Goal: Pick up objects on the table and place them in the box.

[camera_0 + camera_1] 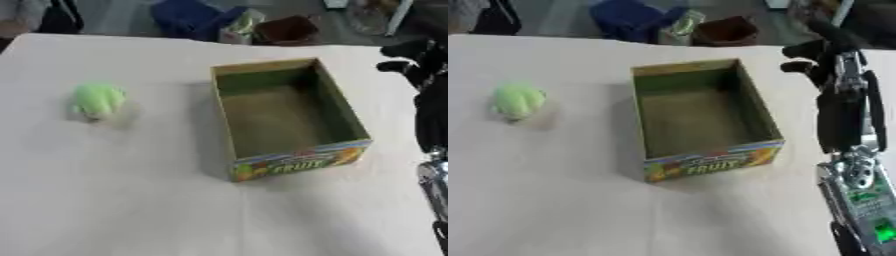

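One green object (pixel 98 101) lies on the pale table (pixel 114 200), well to the left of the box (pixel 289 117). It is small, soft-looking and rounded, a light lime green, with a lumpy outline and a paler patch at its lower edge; what it is exactly cannot be told. It sits alone on the bare tabletop, apart from the box.

The box is an open cardboard carton with a dull olive inside, and nothing shows in it. Its near wall carries a bright printed band with fruit pictures and lettering. It stands flat on the table, turned a little askew.

The right hand (pixel 811 57) hangs at the far right, beyond the box's far right corner, above the table and touching nothing. Its dark fingers (pixel 798 49) are bent a little and point left toward the box, holding nothing; they look relaxed rather than clenched. The black forearm with silver joints runs down the right edge of the view below it.

The box stands between the green object and this hand, so the two are well apart. The left hand does not show.
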Action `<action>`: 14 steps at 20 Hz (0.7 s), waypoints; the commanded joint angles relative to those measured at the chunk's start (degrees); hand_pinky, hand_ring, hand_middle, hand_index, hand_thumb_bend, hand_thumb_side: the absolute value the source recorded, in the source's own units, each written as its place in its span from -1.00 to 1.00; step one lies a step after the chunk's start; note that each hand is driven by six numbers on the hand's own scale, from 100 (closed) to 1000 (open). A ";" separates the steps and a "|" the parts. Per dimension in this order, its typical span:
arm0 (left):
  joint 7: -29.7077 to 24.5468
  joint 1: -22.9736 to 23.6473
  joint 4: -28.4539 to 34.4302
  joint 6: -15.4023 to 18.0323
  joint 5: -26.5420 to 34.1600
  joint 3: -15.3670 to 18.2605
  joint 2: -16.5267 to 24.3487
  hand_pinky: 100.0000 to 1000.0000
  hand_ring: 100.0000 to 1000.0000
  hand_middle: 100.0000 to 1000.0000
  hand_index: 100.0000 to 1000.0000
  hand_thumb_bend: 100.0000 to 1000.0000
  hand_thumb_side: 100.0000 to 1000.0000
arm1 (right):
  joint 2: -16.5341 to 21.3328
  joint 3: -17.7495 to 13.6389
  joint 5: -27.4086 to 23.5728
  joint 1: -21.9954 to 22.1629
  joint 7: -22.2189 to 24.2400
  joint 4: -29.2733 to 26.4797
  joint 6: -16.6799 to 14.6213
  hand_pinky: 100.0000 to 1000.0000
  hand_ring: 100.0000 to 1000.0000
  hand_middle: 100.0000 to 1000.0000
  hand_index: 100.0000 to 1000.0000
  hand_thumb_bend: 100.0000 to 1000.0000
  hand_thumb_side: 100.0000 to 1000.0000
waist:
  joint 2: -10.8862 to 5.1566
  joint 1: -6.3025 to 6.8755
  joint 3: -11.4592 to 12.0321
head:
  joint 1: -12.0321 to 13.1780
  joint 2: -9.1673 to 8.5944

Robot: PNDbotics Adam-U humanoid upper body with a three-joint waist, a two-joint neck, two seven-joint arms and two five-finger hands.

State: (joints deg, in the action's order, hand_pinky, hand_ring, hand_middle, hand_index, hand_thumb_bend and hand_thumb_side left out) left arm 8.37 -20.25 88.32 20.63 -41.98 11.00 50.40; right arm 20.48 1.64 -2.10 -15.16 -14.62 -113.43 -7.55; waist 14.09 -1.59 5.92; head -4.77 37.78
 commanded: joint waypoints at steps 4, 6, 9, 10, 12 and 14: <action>-13.30 -1.86 -4.81 2.43 0.44 -1.31 4.00 0.23 0.42 0.62 0.99 -0.50 0.56 | 1.51 -0.12 0.12 -0.63 0.21 -1.16 -0.06 0.18 0.34 0.00 0.68 -1.00 1.00 | -0.44 0.08 -0.35 | -1.00 0.29; -16.65 -2.15 -5.79 2.37 0.59 -1.69 4.23 0.23 0.42 0.63 0.99 -0.37 0.62 | 1.50 -0.10 0.19 -0.60 0.22 -1.16 -0.05 0.18 0.34 0.00 0.68 -1.00 1.00 | -0.26 0.03 -0.49 | -1.12 0.28; -20.14 -2.51 -6.21 2.01 0.34 -1.79 4.17 0.23 0.43 0.64 1.00 -0.30 0.65 | 1.47 -0.13 0.30 -0.47 0.20 -1.16 -0.05 0.18 0.35 0.00 0.68 -1.00 1.00 | -0.08 -0.11 -0.71 | -1.28 0.76; -21.06 -2.47 -6.20 1.91 0.28 -1.80 4.08 0.24 0.44 0.64 1.00 -0.28 0.67 | 1.43 -0.14 0.35 -0.41 0.19 -1.16 -0.03 0.18 0.35 0.00 0.68 -1.00 1.00 | 0.00 -0.17 -0.78 | -1.36 1.10; -22.63 -2.23 -6.14 1.87 0.32 -1.84 3.88 0.24 0.44 0.65 1.00 -0.27 0.68 | 1.37 -0.20 0.45 -0.30 0.14 -1.16 -0.03 0.18 0.35 0.00 0.68 -1.00 1.00 | 0.16 -0.31 -0.90 | -1.63 1.71; -23.92 -2.04 -6.02 1.92 0.53 -1.80 3.67 0.24 0.44 0.65 1.00 -0.26 0.69 | 1.31 -0.23 0.58 -0.14 0.11 -1.16 -0.01 0.18 0.35 -0.01 0.68 -1.00 1.00 | 0.35 -0.45 -0.96 | -2.28 2.01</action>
State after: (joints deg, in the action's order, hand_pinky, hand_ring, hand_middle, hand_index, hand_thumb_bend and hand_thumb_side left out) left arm -14.63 -21.76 81.84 22.55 -41.76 8.76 51.52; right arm 20.52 1.78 -2.00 -15.03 -14.58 -113.43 -7.52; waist 15.28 -2.34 4.99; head -6.67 39.28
